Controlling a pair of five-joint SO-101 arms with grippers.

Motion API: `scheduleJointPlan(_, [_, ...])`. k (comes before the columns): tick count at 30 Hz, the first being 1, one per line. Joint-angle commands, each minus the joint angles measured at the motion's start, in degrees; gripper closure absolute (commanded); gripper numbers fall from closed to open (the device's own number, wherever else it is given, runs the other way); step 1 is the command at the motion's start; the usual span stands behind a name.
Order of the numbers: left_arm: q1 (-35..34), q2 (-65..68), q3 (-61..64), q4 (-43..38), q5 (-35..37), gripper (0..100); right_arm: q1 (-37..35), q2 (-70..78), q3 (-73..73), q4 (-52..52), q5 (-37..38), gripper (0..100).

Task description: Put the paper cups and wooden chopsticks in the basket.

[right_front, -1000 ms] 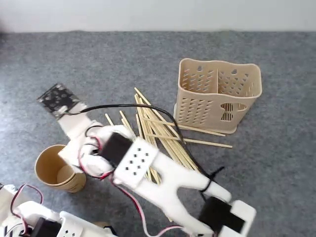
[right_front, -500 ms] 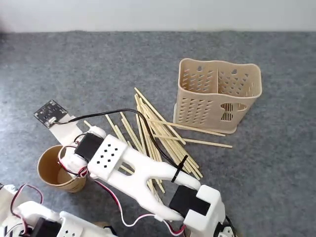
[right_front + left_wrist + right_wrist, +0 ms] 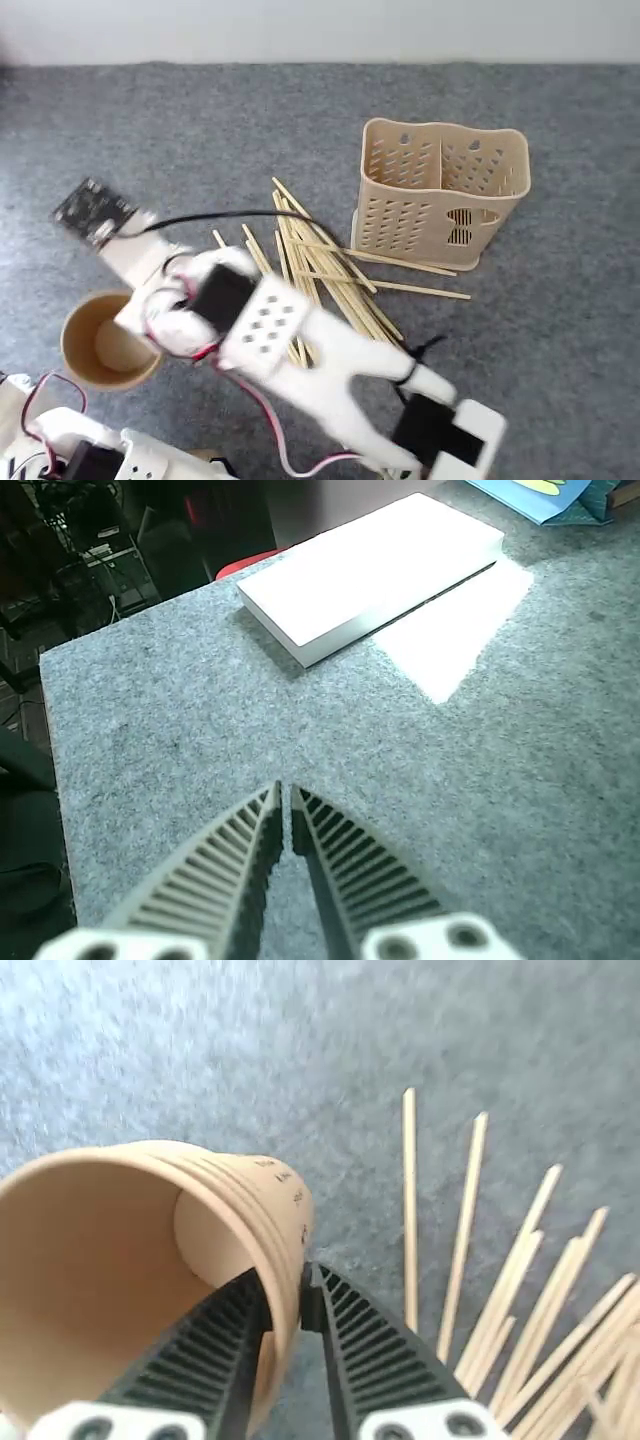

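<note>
We see the round paper cup (image 3: pixel 98 345) shifted left, its thin wall pinched in our right claw (image 3: pixel 285 1295). Left claw (image 3: pixel 283 802) closed over the grey felt table (image 3: pixel 450 780). Slim wooden chopsticks (image 3: pixel 325 275) lie piled.

The right pincer (image 3: pixel 290 1280) has gripped the paper cup (image 3: pixel 100 350), tilting it.

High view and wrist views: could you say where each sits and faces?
High view: overhead, looking down on basket, chopsticks, paper cup, right arm.
Left wrist view: on left arm, facing white box beyond left end effector.
Right wrist view: on right arm, right end effector gripping paper cup; shares cup, chopsticks with high view.
</note>
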Motion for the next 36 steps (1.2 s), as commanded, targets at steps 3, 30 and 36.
scheduleJointPlan(3, [-0.4, -0.7, -0.1, 0.2, 0.5, 98, 7.5, -11.2, -3.0, -0.2, 5.2, 99.1])
scheduleJointPlan(30, [0.1, -0.7, 0.7, -0.9, 0.5, 98, 65.7, -27.5, -3.0, 2.4, 22.0, 99.1])
scheduleJointPlan(36, [0.1, -0.7, 0.7, -0.9, 0.5, 98, 69.5, -18.3, -3.1, -0.2, 22.7, 99.1])
